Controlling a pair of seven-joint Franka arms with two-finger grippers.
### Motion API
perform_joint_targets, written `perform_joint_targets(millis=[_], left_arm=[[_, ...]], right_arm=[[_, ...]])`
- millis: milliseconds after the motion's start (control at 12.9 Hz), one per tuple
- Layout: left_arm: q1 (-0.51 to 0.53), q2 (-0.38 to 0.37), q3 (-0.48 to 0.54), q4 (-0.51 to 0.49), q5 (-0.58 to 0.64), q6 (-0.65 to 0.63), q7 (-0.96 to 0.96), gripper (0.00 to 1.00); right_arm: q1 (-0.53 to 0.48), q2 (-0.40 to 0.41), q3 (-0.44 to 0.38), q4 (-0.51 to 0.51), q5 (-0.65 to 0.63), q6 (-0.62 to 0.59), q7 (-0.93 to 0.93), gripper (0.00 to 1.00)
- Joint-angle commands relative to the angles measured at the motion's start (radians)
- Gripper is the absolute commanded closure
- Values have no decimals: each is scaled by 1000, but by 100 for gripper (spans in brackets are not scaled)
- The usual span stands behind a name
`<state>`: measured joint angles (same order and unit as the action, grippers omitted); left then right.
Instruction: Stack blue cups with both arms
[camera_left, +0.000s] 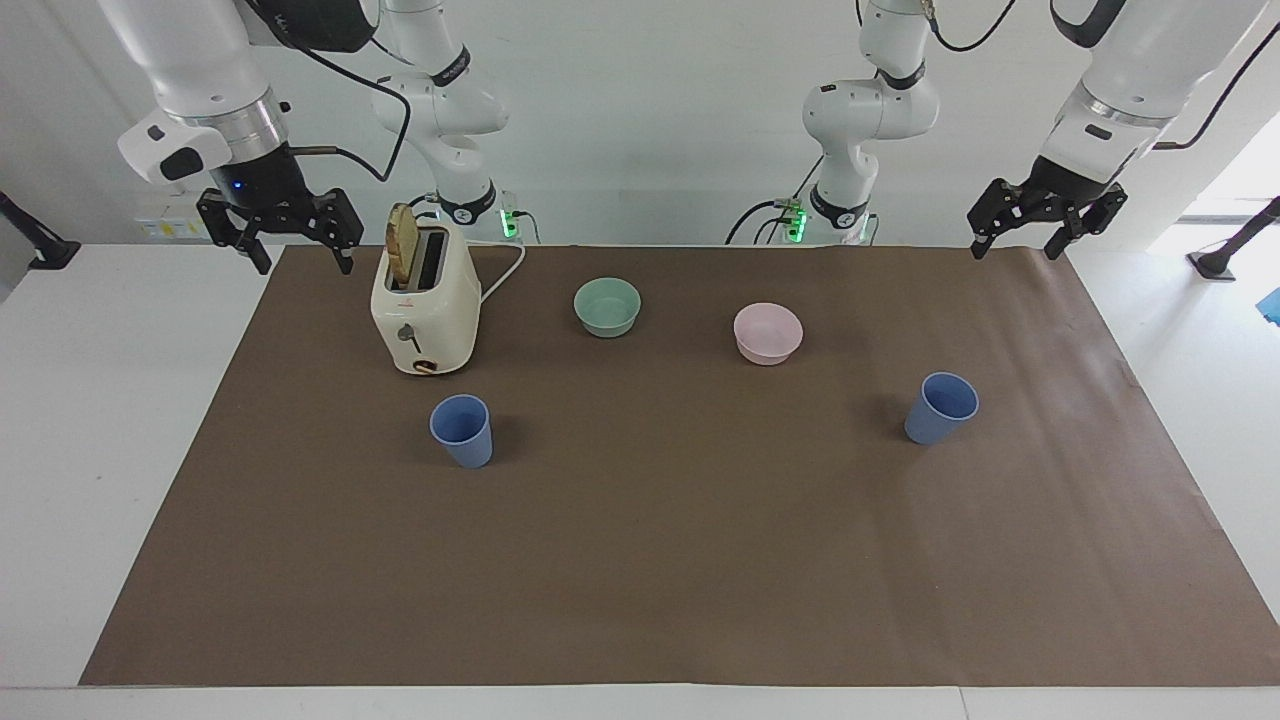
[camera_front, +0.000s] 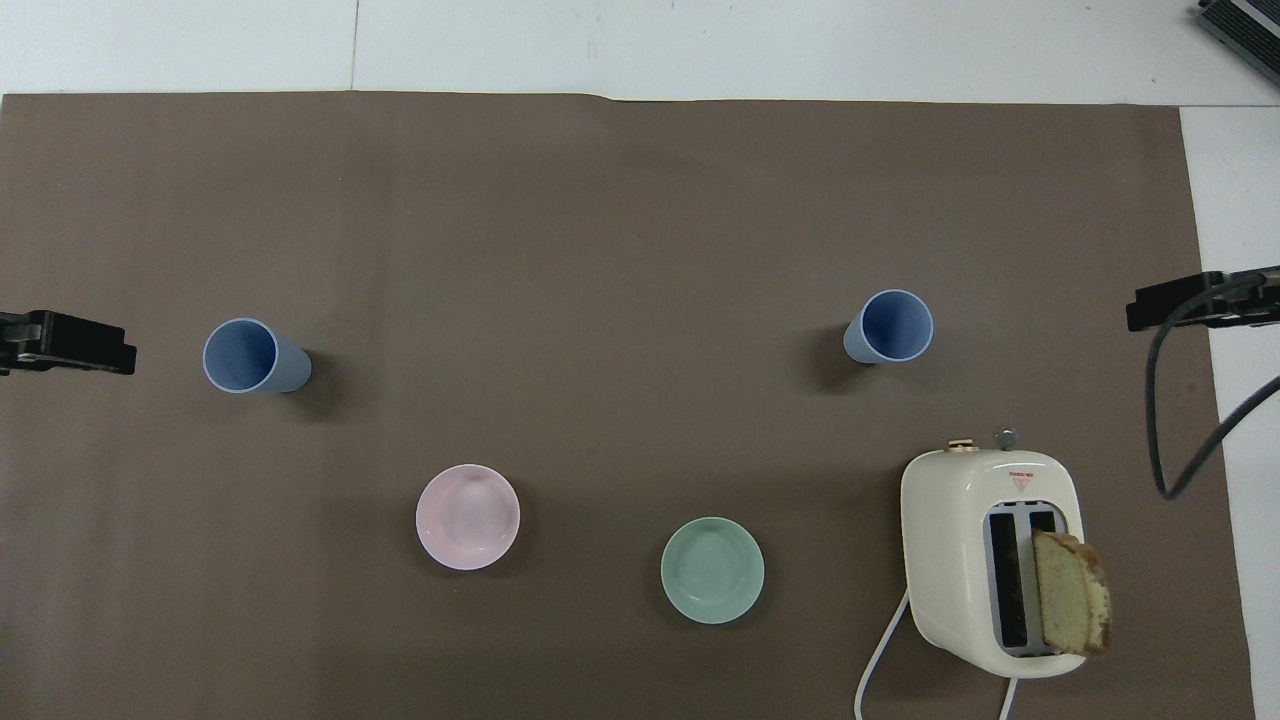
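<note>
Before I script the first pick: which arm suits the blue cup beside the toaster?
Right. The right gripper hangs open at that end of the table, near that blue cup; the left gripper waits at the other end.

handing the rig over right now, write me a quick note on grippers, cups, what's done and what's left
Left gripper: open, empty, raised over the mat's edge at its own end of the table, waiting.
Right gripper: open, empty, raised beside the toaster at its own end.
Blue cups: both upright on the brown mat, wide apart. One stands just farther from the robots than the toaster; the other stands toward the left arm's end, farther out than the pink bowl.
Done: nothing yet; neither cup touched.
Left: each arm picks up a cup, then one goes into the other.
</note>
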<state>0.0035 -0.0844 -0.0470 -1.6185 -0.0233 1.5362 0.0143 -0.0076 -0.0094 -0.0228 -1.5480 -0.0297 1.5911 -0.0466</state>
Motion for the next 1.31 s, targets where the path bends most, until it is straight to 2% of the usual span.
perform_joint_targets(millis=[0,850,1236], left_arm=[[-19,-21,15,-24,-10,1,-2,0],[-19,-20,15,-24,-10,4,-2,0],[-3,-3,16,-35,-10,64,-2,0]], right_arm=[[-11,-29,7,-38,13,26,16,0],[-8,-29,7,-38,13,26,19,0],[-6,-29,7,-38,13,27,19,0]])
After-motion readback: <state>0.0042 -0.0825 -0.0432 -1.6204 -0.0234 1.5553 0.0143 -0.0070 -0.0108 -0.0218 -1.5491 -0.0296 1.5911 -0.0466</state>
